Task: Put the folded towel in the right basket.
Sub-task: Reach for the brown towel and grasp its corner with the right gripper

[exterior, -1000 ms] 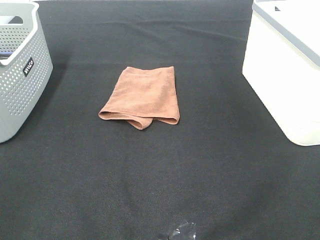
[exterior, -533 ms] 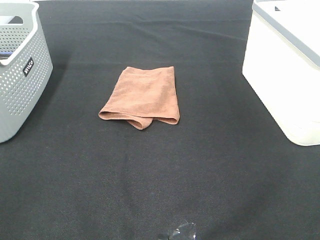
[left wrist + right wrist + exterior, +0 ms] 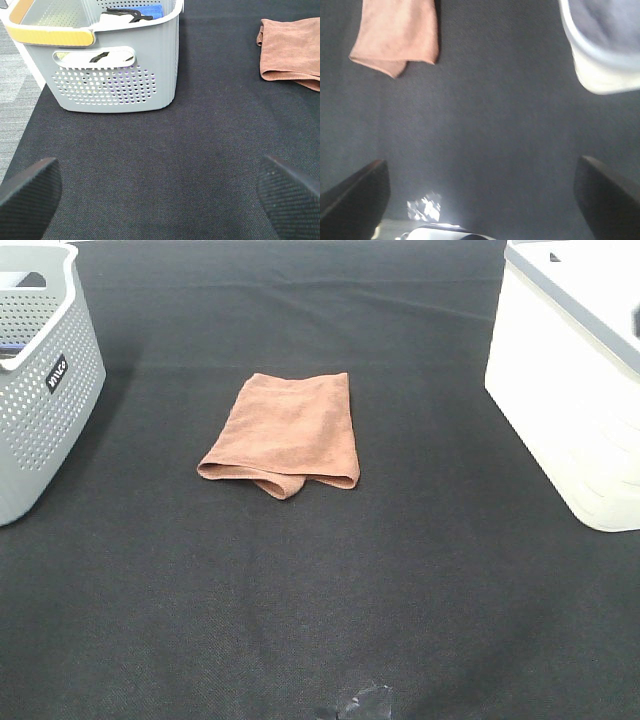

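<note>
A: While the left claw (image 3: 160, 200) and right claw (image 3: 480, 197) hang over the desk (image 3: 300, 600), the towel (image 3: 285, 435) lies folded on the black cloth. In the overhead view it's just above frame centre, slightly left of the midline, lying free.
B: Claw states?
A: Left: fingers (image 3: 30, 192) spread wide, only cloth between them. Right: same, fingers (image 3: 607, 192) far apart, gripping nothing.
B: Baskets?
A: White basket (image 3: 570, 390) is at the upper right of the overhead frame, cut by the edge, well apart from the towel. Grey basket (image 3: 45, 380), perforated, is at the upper left, also apart from it. The towel sits between the two.
B: Anything in the grey one?
A: Left wrist view shows a black item (image 3: 122, 15) and something blue (image 3: 150, 11) inside. Can't tell what they are. Yellow strip (image 3: 50, 32) along its rim.
B: Towel shape?
A: Orange-brown. Folded edges toward the bottom of the overhead frame, one corner bulging. Far edge straight.
</note>
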